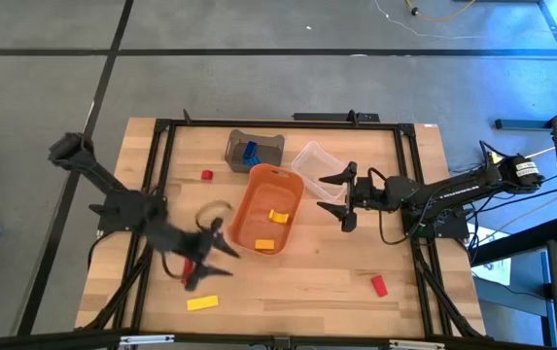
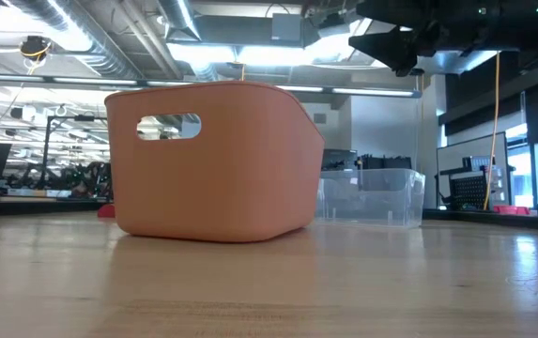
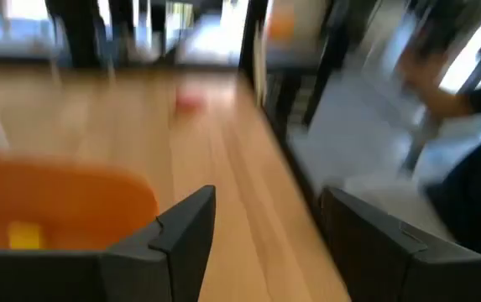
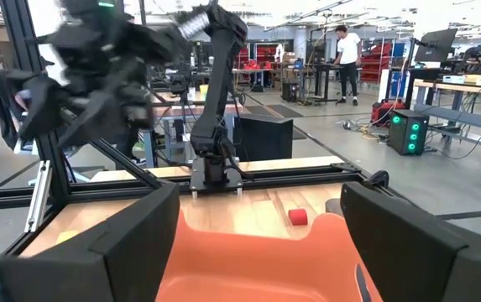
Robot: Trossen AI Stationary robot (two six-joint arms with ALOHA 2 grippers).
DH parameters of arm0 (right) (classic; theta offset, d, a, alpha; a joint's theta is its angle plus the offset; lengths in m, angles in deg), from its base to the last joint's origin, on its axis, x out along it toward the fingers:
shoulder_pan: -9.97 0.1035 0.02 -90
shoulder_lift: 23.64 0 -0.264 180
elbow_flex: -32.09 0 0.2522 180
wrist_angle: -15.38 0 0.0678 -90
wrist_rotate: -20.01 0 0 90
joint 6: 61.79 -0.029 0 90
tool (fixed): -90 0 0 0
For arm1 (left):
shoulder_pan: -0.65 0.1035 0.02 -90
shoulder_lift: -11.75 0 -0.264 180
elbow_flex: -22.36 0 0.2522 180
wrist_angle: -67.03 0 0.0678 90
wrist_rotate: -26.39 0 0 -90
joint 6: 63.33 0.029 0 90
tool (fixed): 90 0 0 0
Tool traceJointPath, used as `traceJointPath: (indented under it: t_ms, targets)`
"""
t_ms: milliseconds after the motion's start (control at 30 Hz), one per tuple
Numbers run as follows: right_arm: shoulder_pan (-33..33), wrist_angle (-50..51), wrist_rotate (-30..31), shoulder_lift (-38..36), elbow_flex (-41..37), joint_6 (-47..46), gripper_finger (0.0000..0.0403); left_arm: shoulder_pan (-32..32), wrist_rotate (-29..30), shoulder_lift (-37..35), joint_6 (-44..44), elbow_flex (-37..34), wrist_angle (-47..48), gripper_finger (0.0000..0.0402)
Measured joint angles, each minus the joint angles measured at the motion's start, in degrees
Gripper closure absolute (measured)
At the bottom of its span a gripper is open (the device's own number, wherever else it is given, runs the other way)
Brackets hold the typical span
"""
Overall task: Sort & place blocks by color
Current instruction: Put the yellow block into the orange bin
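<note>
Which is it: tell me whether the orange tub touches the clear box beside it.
Cannot tell. In the high view, the orange tub and clear box rims look adjacent; in the low view they overlap.

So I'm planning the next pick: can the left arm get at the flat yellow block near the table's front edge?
Probably yes. The flat yellow block lies alone on bare wood, close beside the left gripper, whose fingers are open and empty. A small red block sits near the gripper, but not over the yellow one.

Grey floor (image 1: 259,87), ceiling strip lights (image 2: 179,19), workbenches (image 4: 458,92), person (image 4: 347,50) standing far off.
</note>
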Motion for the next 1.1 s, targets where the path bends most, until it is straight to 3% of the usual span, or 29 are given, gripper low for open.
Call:
traceJointPath:
  t_ms: [233, 367, 767, 1100]
  targets:
    - [0.0, 0.18, 0.0, 0.0, 0.02, -0.17, 0.007, -7.66, 1.44, 16.44, -22.05, 19.2, 33.42, 0.0188]
    - [0.0, 0.42, 0.0, 0.0, 0.02, -0.39, 0.007, -10.93, 1.24, 24.0, -30.96, 23.48, 42.22, 0.0189]
    - [0.0, 0.46, 2.01, 0.0, 0.02, -0.2, 0.007, -15.39, -6.73, 39.05, -40.82, 23.64, 40.55, 0.019]
    - [0.0, 0.48, 2.34, 0.0, 0.02, -0.3, 0.007, -14.54, -9.45, 42.9, -40.8, 23.58, 39.72, 0.0191]
